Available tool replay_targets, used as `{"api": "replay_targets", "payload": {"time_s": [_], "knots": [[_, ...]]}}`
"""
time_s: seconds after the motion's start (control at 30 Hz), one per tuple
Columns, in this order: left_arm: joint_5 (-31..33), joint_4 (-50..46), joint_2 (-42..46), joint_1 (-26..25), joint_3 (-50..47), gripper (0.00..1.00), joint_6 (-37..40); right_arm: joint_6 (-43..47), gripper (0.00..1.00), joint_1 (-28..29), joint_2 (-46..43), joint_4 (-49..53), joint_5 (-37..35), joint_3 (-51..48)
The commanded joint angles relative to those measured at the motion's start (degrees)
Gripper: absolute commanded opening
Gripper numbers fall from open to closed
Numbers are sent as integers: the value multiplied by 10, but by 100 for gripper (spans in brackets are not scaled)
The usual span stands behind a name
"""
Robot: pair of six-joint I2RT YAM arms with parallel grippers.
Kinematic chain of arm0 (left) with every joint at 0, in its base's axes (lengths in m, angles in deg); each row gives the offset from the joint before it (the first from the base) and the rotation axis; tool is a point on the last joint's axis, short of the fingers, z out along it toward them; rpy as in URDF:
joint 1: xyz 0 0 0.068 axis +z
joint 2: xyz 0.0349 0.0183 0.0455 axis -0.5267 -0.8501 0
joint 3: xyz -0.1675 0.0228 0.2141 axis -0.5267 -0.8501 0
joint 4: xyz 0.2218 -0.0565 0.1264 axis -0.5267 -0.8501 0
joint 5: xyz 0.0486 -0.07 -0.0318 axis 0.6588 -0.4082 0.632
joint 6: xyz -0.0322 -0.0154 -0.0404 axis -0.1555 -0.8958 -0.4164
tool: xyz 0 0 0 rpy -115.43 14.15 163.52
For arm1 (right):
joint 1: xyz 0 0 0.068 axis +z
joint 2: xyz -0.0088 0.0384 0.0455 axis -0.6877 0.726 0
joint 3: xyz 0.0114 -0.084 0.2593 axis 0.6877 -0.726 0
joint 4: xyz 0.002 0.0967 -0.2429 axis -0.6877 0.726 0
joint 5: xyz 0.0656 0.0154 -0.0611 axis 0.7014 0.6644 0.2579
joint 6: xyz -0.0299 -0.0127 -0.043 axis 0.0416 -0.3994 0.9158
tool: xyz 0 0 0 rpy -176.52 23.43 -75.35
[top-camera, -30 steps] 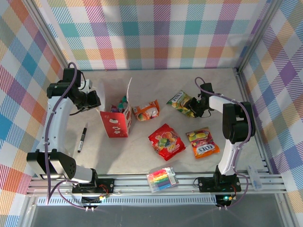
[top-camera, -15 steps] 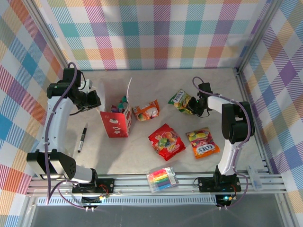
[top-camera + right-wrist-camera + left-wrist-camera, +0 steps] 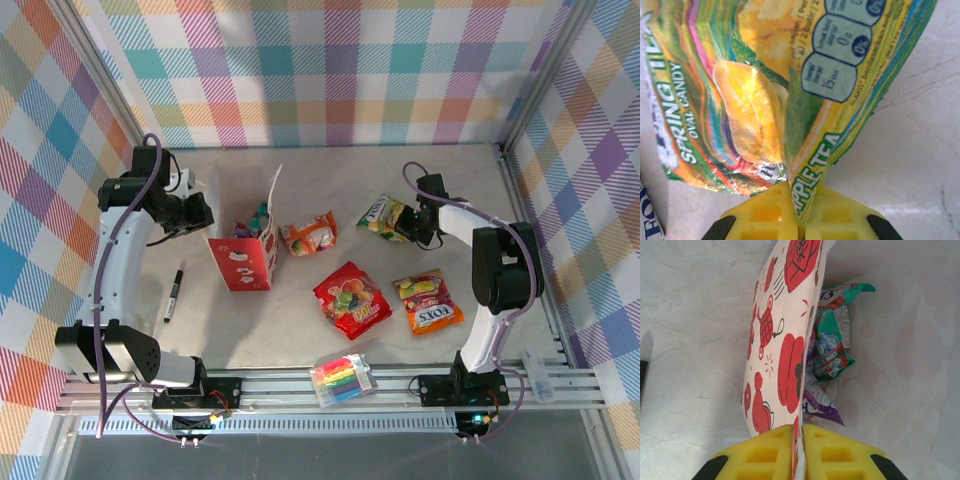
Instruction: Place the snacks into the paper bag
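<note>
Near the table's (image 3: pixel 285 325) left edge lies a black pen (image 3: pixel 173 292). Just beyond it, the left pincer (image 3: pixel 801 440) is clenched on the top edge of one wall of the paper bag (image 3: pixel 243 258), yellow fingers (image 3: pixel 765 455) pressed together with the paper between them. The bag stands upright in the left half of the table, mouth open. Inside it, a teal pouch (image 3: pixel 834 337) leans against the printed wall with a purple pouch (image 3: pixel 821 407) under it. The bag's depths below them are hard to make out.

Just right of the bag lies an orange pouch (image 3: pixel 308 235). A pack of rainbow markers (image 3: pixel 343 379) sits at the near edge, and a red pouch (image 3: pixel 351 297) lies mid-table.

Towards the far right, the right pincer (image 3: pixel 797 212) grasps the yellow-green pouch (image 3: pixel 765 90) by one edge. That edge is pinched between the fingers and hidden there. Whether the pouch touches the table cannot be told. The orange-red FOXS pouch (image 3: pixel 428 302) lies nearer, apart from the pincer.
</note>
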Motion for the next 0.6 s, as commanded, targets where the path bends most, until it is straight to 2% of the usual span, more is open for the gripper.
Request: {"api": "replay_targets", "payload": {"time_s": [0.0, 0.57], "knots": [[-9, 2, 16, 7, -11, 13, -6, 28, 0, 10, -36, 20, -22, -9], [-12, 16, 29, 7, -19, 13, -9, 74, 0, 25, -134, 97, -64, 9]]}}
